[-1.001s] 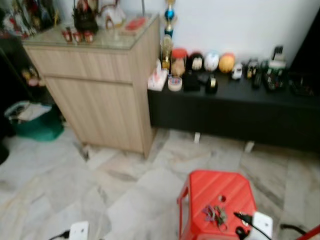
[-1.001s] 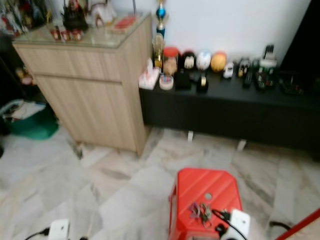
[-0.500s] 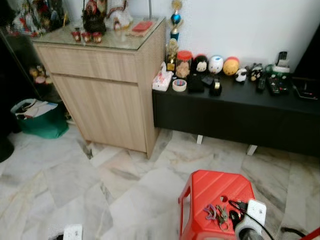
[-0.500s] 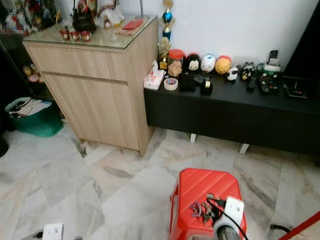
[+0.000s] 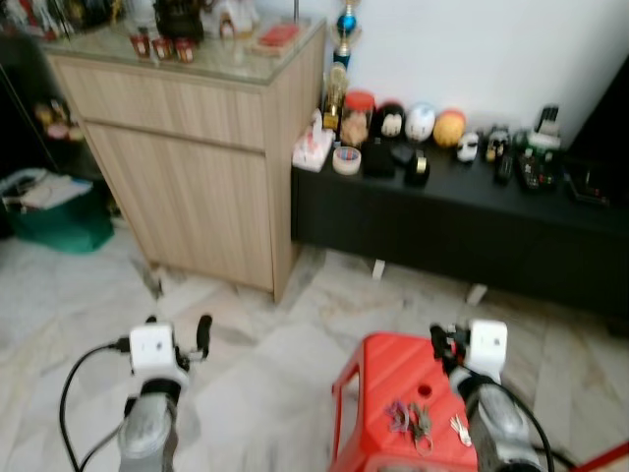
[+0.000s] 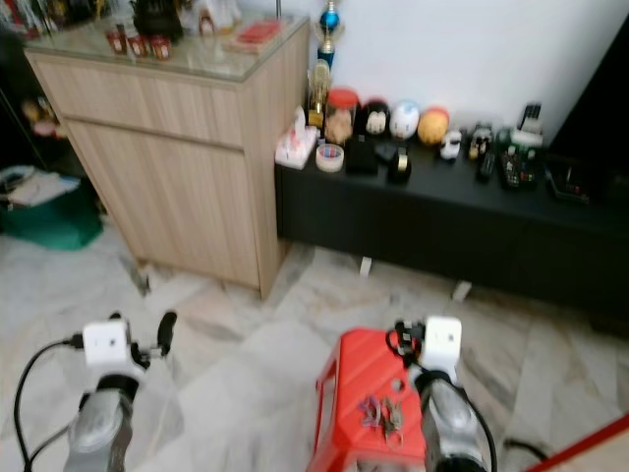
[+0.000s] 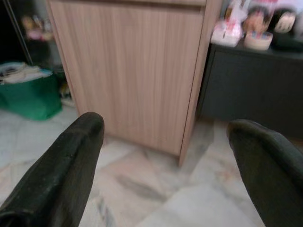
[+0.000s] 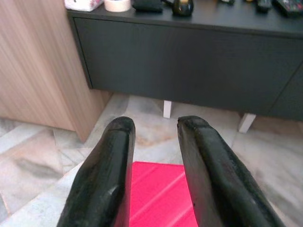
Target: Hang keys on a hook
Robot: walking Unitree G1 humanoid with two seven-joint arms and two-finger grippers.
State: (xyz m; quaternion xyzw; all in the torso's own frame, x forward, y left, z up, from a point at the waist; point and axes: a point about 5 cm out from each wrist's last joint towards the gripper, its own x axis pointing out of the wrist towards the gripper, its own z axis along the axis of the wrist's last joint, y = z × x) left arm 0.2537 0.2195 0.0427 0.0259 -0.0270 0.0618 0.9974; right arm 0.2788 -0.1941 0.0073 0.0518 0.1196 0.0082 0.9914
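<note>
The job has hardly begun. The keys (image 5: 421,425) lie loose on the red stool (image 5: 383,366), not picked up. Just above the stool, the right gripper (image 8: 154,142) has narrow jaws holding nothing. Away from the stool, over the floor, the left gripper (image 7: 165,151) has wide jaws. Past the stool stand a wooden cabinet (image 5: 197,147) and a black bench (image 5: 472,211). I see no hook.

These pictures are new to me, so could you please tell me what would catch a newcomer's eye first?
The bright red stool on the pale marble floor stands out first, with a bunch of keys lying on its seat. The right tool hovers over the stool's far edge, fingers a little apart, while the left tool is wide open over the floor. Behind stand a wooden cabinet and a low black shelf lined with small ornaments.
</note>
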